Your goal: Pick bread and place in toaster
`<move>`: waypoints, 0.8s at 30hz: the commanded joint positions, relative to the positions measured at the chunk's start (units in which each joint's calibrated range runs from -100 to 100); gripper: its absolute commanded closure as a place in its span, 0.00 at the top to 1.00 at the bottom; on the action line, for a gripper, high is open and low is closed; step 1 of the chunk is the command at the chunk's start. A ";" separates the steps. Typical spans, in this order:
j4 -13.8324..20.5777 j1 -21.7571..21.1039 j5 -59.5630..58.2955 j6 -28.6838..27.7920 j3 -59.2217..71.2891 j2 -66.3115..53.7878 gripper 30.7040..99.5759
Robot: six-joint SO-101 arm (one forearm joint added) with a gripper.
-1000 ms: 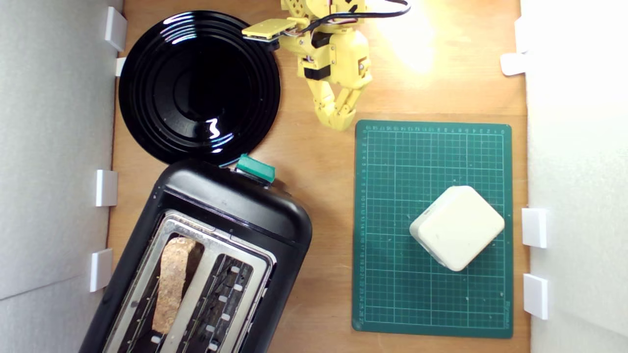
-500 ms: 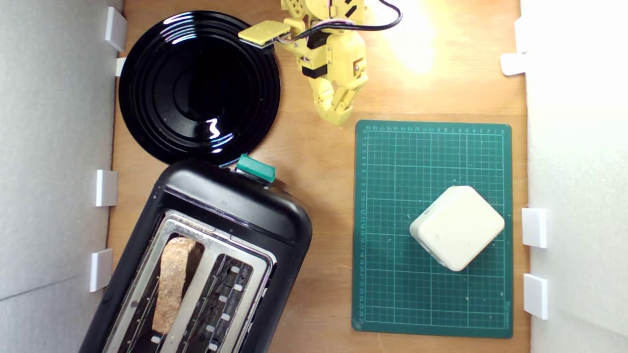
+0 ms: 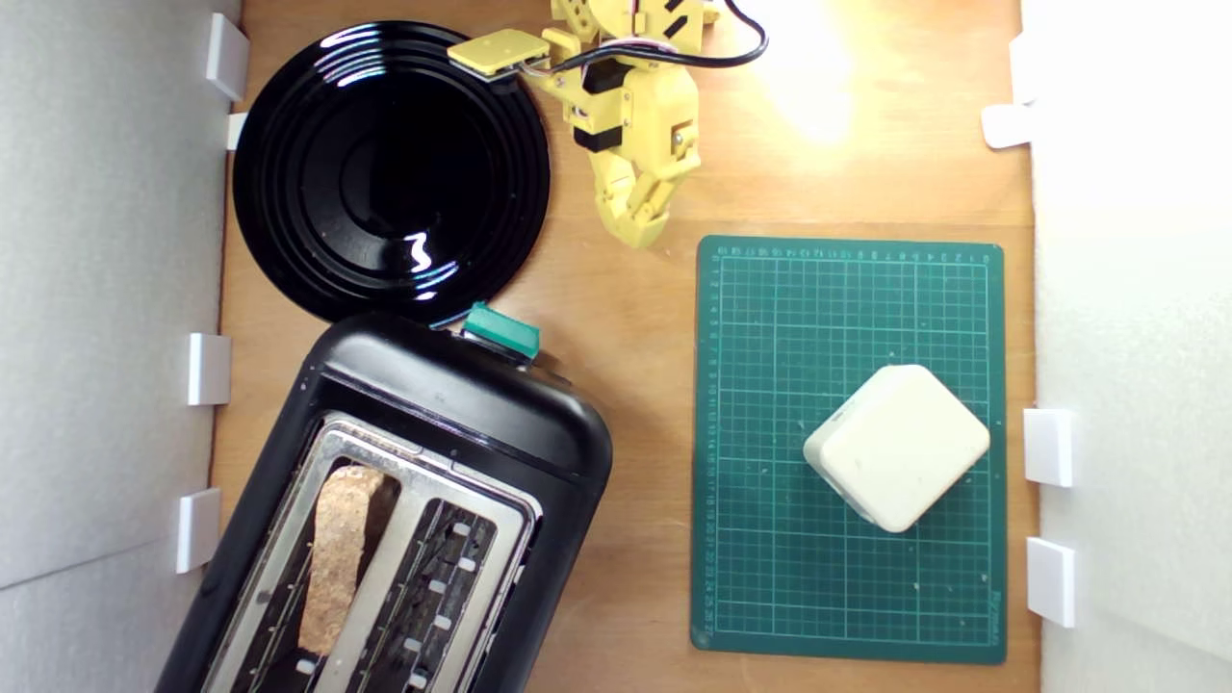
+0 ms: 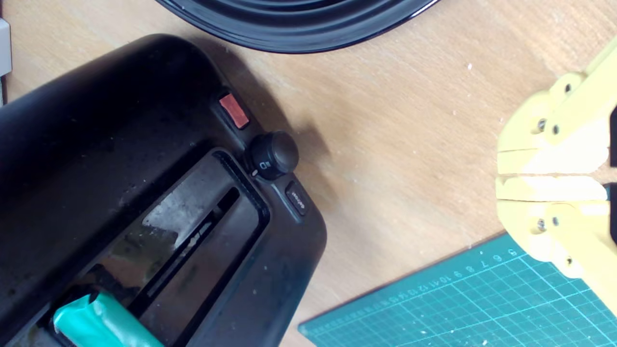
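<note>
bread (image 3: 337,558) in toaster (image 3: 452,404) slot | jaws closed, empty

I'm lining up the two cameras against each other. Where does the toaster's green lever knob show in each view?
Exterior view: green lever knob on the toaster's end nearest the black plate.
Wrist view: knob at the picture's lower edge, partly cut off.
Shared landmark: the green cutting mat.
</note>
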 commanded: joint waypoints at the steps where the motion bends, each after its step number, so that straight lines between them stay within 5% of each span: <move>1: 0.48 0.27 0.28 -0.20 0.03 -0.43 0.13; 24: 0.57 0.11 0.28 -0.15 0.12 -0.18 0.13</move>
